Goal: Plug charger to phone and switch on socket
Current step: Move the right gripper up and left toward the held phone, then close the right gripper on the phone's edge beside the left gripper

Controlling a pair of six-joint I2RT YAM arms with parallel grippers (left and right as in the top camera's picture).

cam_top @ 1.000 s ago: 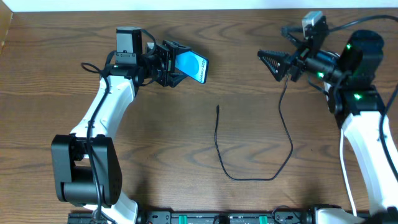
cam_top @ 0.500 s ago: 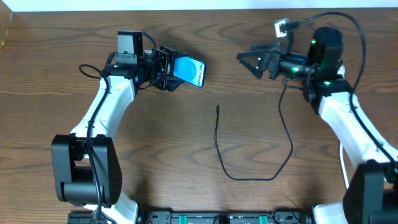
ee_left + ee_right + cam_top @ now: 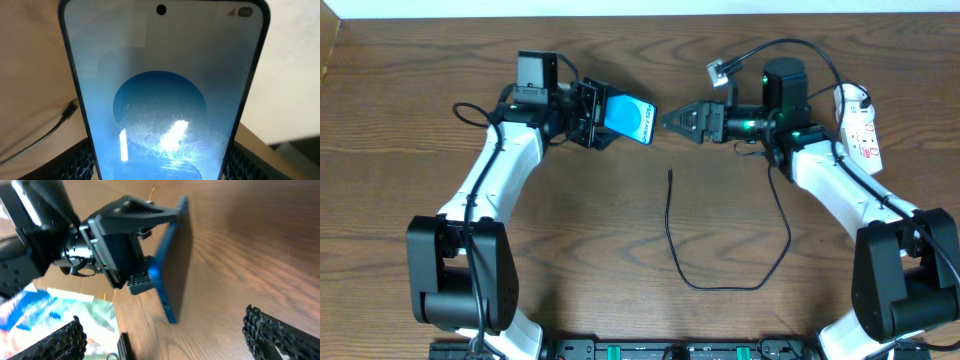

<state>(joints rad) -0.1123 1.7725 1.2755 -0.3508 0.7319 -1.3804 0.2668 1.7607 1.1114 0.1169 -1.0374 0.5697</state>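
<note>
Since the earlier frame the right arm has swung in from the far right toward the middle, leaving the socket uncovered, while the left arm has barely shifted. Just left of the middle, the left gripper (image 3: 598,115) is clamped on one end of the phone (image 3: 630,118), holding it tilted above the table (image 3: 570,240) with its blue screen lit. Just right of the phone's free end, the right gripper (image 3: 670,122) points at it with its fingers spread wide, holding nothing. Nearer, the charger (image 3: 720,287) lies loose on the table in an open loop, its plug tip (image 3: 670,173) below the two grippers. The socket (image 3: 858,128) lies at far right.
</note>
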